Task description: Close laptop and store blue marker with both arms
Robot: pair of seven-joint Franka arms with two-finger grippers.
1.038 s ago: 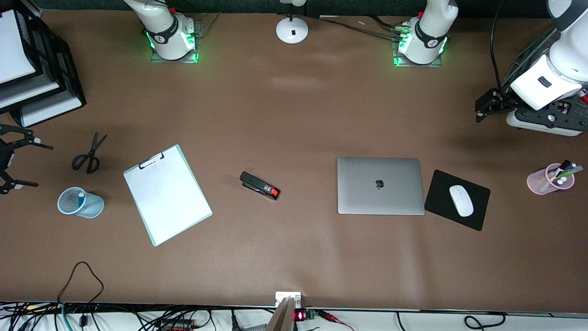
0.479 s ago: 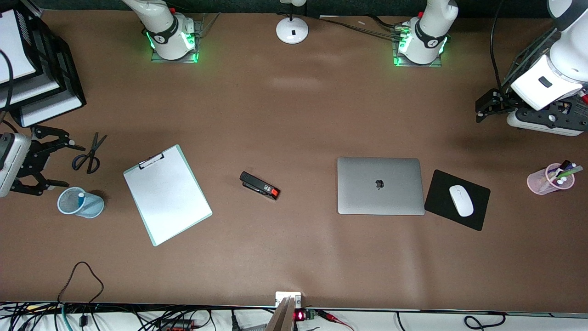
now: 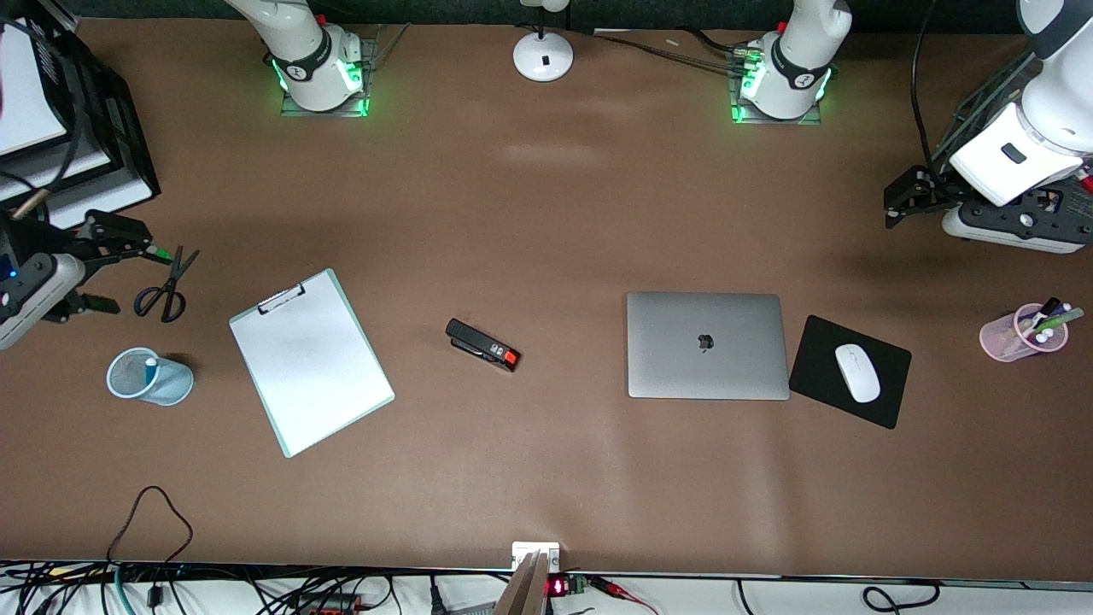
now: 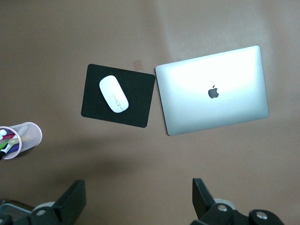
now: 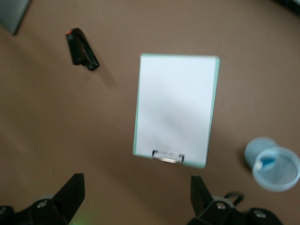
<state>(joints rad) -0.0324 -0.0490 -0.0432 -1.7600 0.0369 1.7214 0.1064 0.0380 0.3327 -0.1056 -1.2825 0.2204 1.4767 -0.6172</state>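
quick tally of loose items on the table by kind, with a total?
Computer gear: 3: laptop, mouse, mouse pad
Stationery: 3: scissors, clipboard, stapler
Pen cups: 2: blue cup, pink cup
Total: 8

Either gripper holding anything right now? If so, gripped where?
Nothing held. Left gripper and right gripper are both open and empty; the laptop lies closed, and the blue marker sits in the blue cup.

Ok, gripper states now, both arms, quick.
Left gripper: open, holding nothing, up over the table by the pink cup.
Right gripper: open, holding nothing, over the scissors.
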